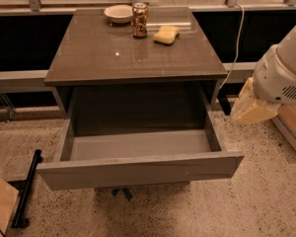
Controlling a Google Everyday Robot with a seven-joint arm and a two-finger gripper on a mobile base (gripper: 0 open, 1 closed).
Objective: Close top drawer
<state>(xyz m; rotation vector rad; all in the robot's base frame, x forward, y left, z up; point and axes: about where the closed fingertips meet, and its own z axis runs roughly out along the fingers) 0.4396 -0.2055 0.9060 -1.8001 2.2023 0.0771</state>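
The top drawer stands pulled far out of the grey cabinet. Its plain, handle-less front panel faces me, and its paler grey inside holds nothing. My gripper shows as a cream-coloured end piece under the white arm at the right edge. It hangs beside the drawer's right side, a little above it, apart from it and holding nothing that I can see.
On the cabinet top stand a white bowl, a can and a yellow sponge. A white cable hangs at the cabinet's right. A black stand and cardboard lie at the left, with a wooden object at the right.
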